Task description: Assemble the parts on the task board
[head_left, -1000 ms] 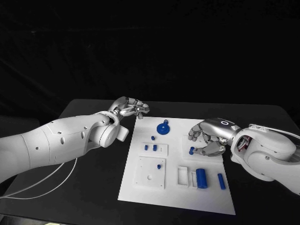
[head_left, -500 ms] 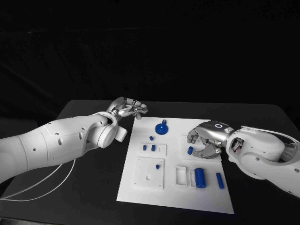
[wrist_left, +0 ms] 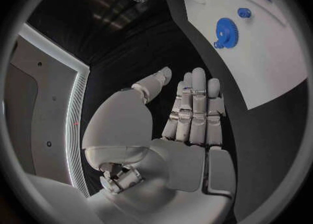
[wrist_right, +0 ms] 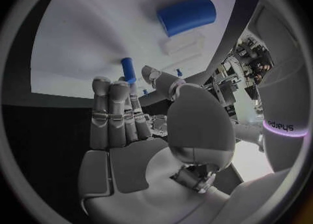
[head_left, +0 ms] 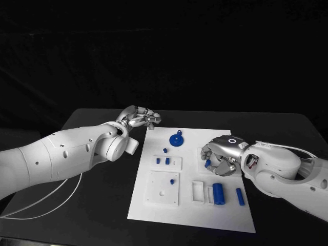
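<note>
The white task board (head_left: pixel 155 207) lies in the middle of the black table. On it are a blue gear (head_left: pixel 177 139), several small pegs (head_left: pixel 162 161), a blue cylinder (head_left: pixel 219 193) and a blue bar (head_left: pixel 240 197). My right hand (head_left: pixel 220 156) hovers low over the board's right side. Its fingers (wrist_right: pixel 116 104) and thumb stand on either side of a short upright blue peg (head_left: pixel 207 163) (wrist_right: pixel 128 69); whether they touch it I cannot tell. My left hand (head_left: pixel 140 117) hangs off the board's far left corner with nothing in it, its fingers (wrist_left: pixel 194 104) straight, the gear (wrist_left: pixel 226 31) beyond them.
A square white plate (head_left: pixel 165 187) with holes and a small blue piece sits on the board's near left. White slot blocks (head_left: pixel 199 192) stand beside the cylinder (wrist_right: pixel 187 16). Bare black table (head_left: pixel 97 205) surrounds the board.
My right hand has come down a little and now stands around the short peg, which has stayed put. The left hand has barely moved.
</note>
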